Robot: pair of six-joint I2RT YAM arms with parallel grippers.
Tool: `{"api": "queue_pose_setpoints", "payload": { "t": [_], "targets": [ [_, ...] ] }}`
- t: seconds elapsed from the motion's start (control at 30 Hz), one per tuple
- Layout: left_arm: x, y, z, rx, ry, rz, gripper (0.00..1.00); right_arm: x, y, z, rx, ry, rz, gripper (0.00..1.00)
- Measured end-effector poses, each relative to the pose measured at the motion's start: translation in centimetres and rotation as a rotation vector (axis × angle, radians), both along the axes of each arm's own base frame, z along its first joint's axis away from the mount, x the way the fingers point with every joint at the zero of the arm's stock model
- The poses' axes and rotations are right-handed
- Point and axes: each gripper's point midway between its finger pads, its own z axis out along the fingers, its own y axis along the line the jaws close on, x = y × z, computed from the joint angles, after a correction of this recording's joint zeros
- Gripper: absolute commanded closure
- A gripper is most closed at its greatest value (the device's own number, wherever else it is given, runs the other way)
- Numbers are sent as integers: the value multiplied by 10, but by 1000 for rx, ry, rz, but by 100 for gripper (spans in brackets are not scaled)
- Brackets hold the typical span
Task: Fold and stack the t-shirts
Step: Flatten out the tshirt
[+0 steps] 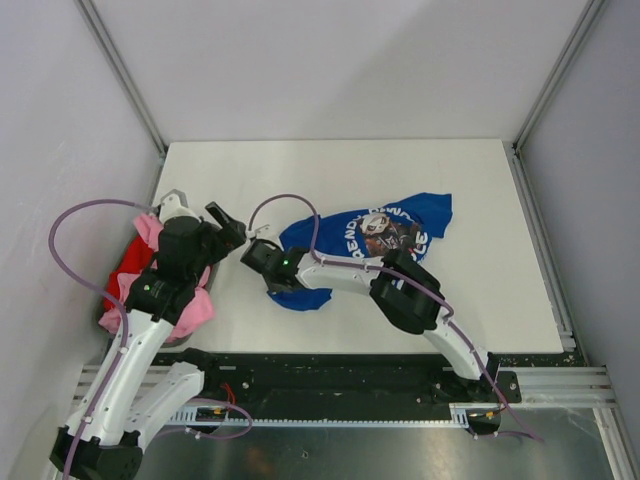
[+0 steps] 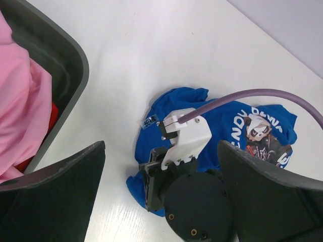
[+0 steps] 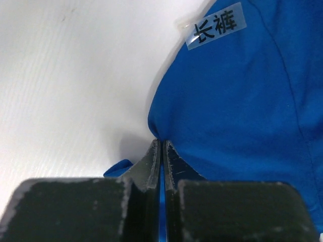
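Right gripper (image 3: 160,145): fingers pressed flat together, with a fold of the blue t-shirt (image 3: 242,111) nipped between them at the shirt's near-left edge, low against the table (image 3: 65,75). Blue cloth shows in the slit between the fingers.

Tag (image 3: 217,31): just beyond the pinch, a clear strip with two black Chinese characters, 长裤. It lies on the blue cloth near its edge.

Left gripper (image 1: 203,212): jaws spread wide, holding nothing. It hangs between the grey bin (image 2: 68,65) and the blue t-shirt, close to the right gripper.

Grey bin: sits at the table's left edge. The pink t-shirt (image 2: 20,101) is heaped in it and drapes over the rim. The red t-shirt (image 2: 52,118) lies under the pink, with only a little showing.

Blue t-shirt: crumpled, not laid flat, about mid-table. Its long axis runs from near-left to far-right. The round graphic (image 1: 385,232), a cartoon face with white hair, sits toward the far-right end. The white lettering (image 1: 345,232) curves beside it, creased, and cannot be read whole.

Room: white table surface runs open beyond the shirt to the far edge and rightward to the side rail. It is tight on the left, where the grippers and bin crowd together
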Motion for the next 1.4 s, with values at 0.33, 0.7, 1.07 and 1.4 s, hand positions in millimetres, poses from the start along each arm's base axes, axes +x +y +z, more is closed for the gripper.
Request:
{"api": "queue_pose_setpoints", "payload": {
  "t": [0.33, 0.7, 1.07, 1.4],
  "targets": [
    [-1, -8, -2, -16, 12, -39, 5, 48, -58, 49, 29, 5, -126, 100],
    [12, -54, -37, -31, 109, -191, 9, 123, -262, 269, 378, -289, -519, 100],
    [3, -175, -136, 78, 371, -460, 22, 94, -445, 243, 271, -290, -921, 100],
    [59, -246, -157, 135, 378, -514, 30, 74, -472, 218, 211, -232, -995, 100]
  ]
}}
